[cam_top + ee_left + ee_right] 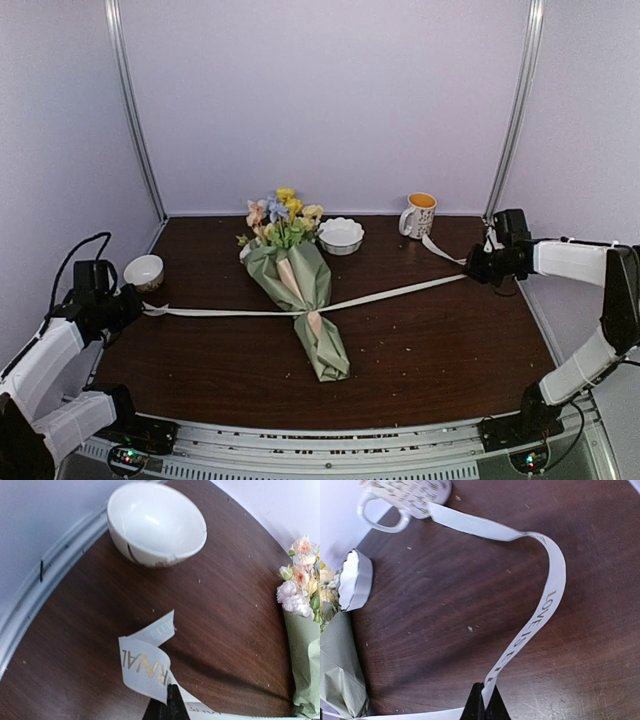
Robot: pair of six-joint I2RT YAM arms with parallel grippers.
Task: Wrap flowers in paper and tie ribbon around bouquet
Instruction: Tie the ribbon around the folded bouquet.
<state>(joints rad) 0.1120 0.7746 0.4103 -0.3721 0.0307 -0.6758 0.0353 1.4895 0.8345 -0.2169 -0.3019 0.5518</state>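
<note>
Dark wood table (440, 350), pale lilac walls (330, 100), bouquet (300, 285) at centre.
Left gripper (169, 700), right gripper (484, 700) each pinch a ribbon (540, 615) end; print reads "LOVE IS", "RNAL".

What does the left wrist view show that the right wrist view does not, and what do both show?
Only the left wrist view: a patterned white bowl and pink blossoms. Only the right wrist view: a patterned mug and a scalloped white dish. Both: the cream ribbon pinched in a shut pincer (left pincer, right pincer), the bouquet's green paper, and the dark table.
</note>
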